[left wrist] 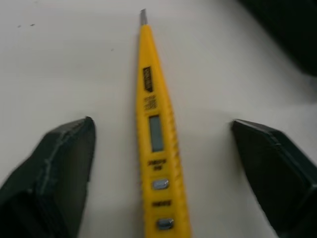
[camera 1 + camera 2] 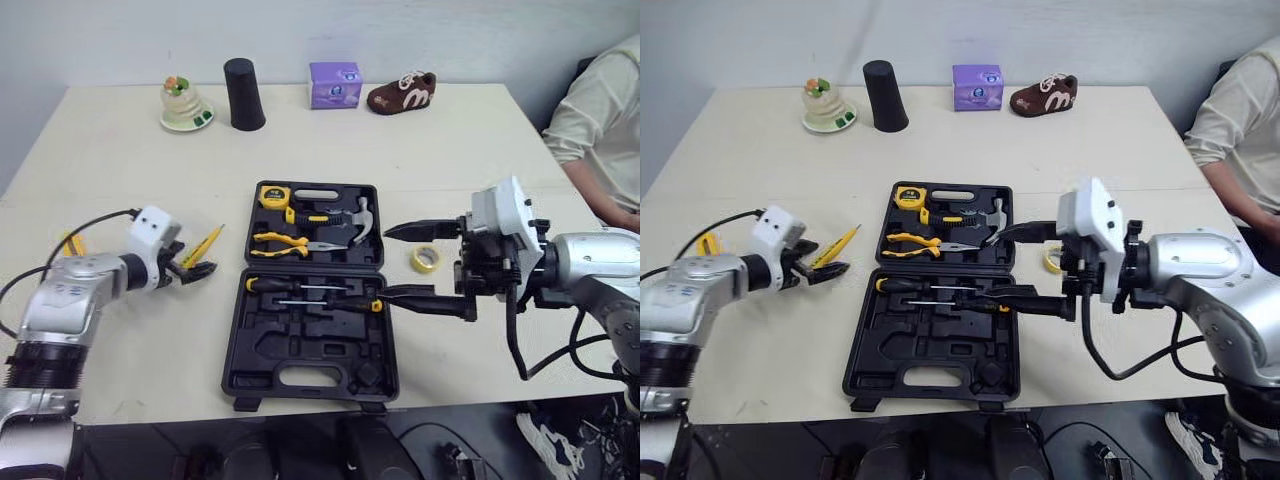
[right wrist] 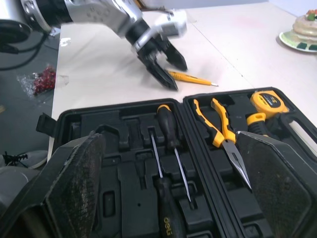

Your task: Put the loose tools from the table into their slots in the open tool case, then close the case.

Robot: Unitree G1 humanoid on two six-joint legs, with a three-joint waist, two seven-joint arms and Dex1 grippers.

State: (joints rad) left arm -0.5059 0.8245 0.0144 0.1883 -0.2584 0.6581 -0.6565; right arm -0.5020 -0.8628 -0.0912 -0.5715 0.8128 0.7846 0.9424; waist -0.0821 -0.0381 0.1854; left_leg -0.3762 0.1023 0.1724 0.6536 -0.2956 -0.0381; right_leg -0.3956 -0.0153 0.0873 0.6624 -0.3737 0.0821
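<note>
The black tool case lies open in the middle of the table. Its far half holds a yellow tape measure, pliers and a hammer. Two screwdrivers lie in the near half. A yellow tester pen lies on the table left of the case. My left gripper is open, with one finger on each side of the pen's handle end. My right gripper stands open over the case's right edge, holding nothing.
A yellow tape roll lies just right of the case, beside my right gripper. Another yellow item lies at the far left. Along the back stand an ornament dish, black cup, purple box and brown shoe. A person's sleeve is at right.
</note>
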